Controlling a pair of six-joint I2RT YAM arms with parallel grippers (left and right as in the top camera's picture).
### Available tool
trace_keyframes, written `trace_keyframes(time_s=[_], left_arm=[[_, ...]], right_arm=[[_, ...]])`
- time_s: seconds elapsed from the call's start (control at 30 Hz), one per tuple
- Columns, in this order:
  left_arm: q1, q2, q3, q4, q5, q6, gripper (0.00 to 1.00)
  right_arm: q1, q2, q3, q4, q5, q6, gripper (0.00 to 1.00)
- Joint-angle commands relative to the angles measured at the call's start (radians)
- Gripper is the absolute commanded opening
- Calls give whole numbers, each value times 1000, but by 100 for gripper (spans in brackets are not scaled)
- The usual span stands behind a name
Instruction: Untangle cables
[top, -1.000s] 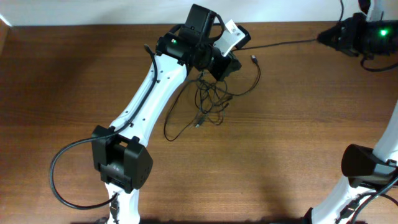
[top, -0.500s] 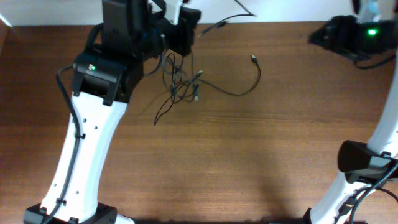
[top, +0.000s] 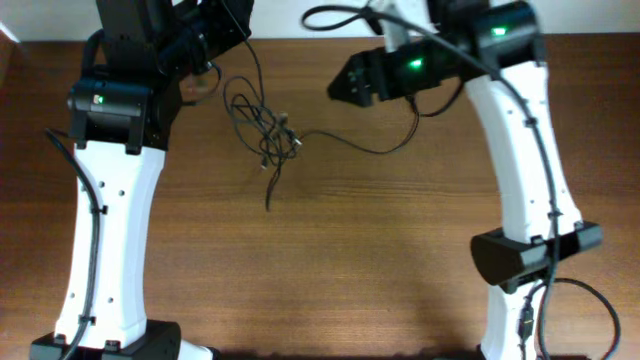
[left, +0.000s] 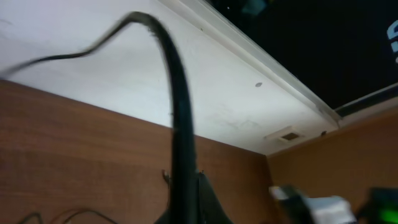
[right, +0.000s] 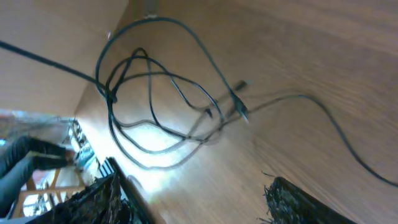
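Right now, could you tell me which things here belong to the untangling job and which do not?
Job: the cables, pinched in the left gripper; the right gripper, open, near them.
Not the job: the arm wiring, thicker and black; the table.

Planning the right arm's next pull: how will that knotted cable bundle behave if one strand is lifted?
The cable bundle probably comes up limp, its thin strands lying in slack loops. Likely light, so it may drag along whole because strands cross at the knot. The long free strand would probably trail behind.
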Motion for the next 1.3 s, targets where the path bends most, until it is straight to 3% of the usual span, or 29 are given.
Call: trace_keyframes(time_s=[0.0, 0.1, 0.33, 0.57, 0.93, 1.0, 1.03, 1.07, 1.1, 1.17, 1.27], left_arm=[[63, 35, 3, -19, 50, -29, 0], [122, 68, 3, -43, 72, -114, 0], [135, 75, 3, -32, 100, -167, 0], [171, 75, 3, -8, 186, -233, 0], [202, 75, 3, 59, 309, -439, 0], [202, 75, 3, 59, 309, -478, 0], [202, 75, 3, 60, 309, -499, 0], [203, 75, 3, 59, 304, -498, 1], [211, 76, 3, 58, 299, -475, 1], [235, 77, 2, 57, 246, -343, 0], [250, 81, 2, -37, -31, -27, 0]], right_arm=[[55, 37, -6, 35, -12, -23, 77], [93, 73, -6, 90, -10, -24, 76], [196, 124, -8, 227, 33, 41, 70], [224, 189, -10, 296, 77, 113, 54], [264, 189, -10, 362, 77, 139, 50], [270, 189, -10, 367, 77, 139, 41], [270, 189, -10, 369, 78, 139, 32], [269, 189, -10, 369, 79, 139, 24], [256, 189, -10, 364, 81, 139, 7], [230, 183, -10, 340, 81, 139, 4], [140, 141, -9, 213, 122, 135, 4]])
